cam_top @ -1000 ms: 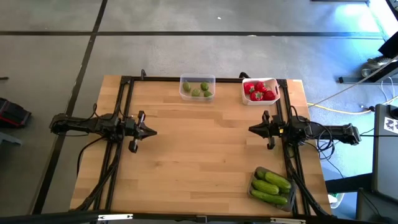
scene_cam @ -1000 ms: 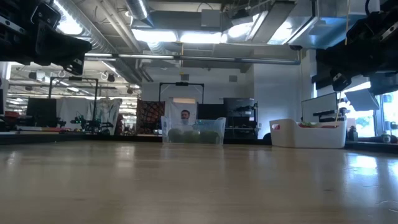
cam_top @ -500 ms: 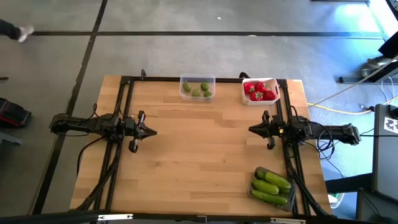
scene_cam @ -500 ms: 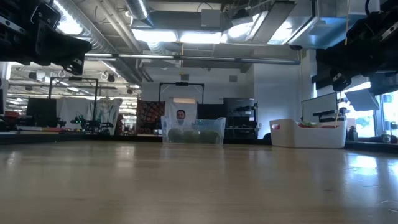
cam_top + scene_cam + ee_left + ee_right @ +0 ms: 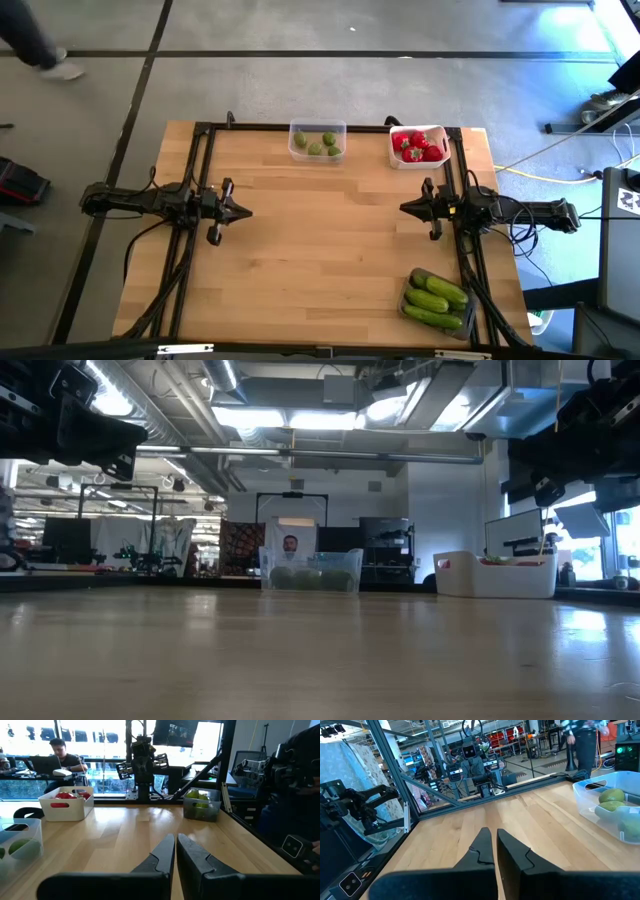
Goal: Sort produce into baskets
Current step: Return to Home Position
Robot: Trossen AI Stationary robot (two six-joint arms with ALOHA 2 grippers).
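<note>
Sorting looks finished, or not yet restarted: no produce lies loose on the pale wooden table [image 5: 320, 250].

- Clear plastic tub [image 5: 317, 141], 12 o'clock edge of the table: holds small round olive-green fruits [image 5: 322, 145].
- White rectangular tub [image 5: 418, 146], about 1 o'clock: holds small red rounded pieces [image 5: 416, 146].
- Dark grey translucent tub [image 5: 437, 297], about 5 o'clock: holds elongated bumpy green cucumbers [image 5: 436, 296].

Left gripper [image 5: 244, 212] hangs at 9 o'clock, fingers clenched together, holding nothing. Right gripper [image 5: 405, 208] hangs at 3 o'clock, likewise pinched closed and empty. They face each other, well apart.

Judgement: each kind sits in its own tub, so no pick is called for; the next move would be parking the arms or waiting for new pieces.
</note>
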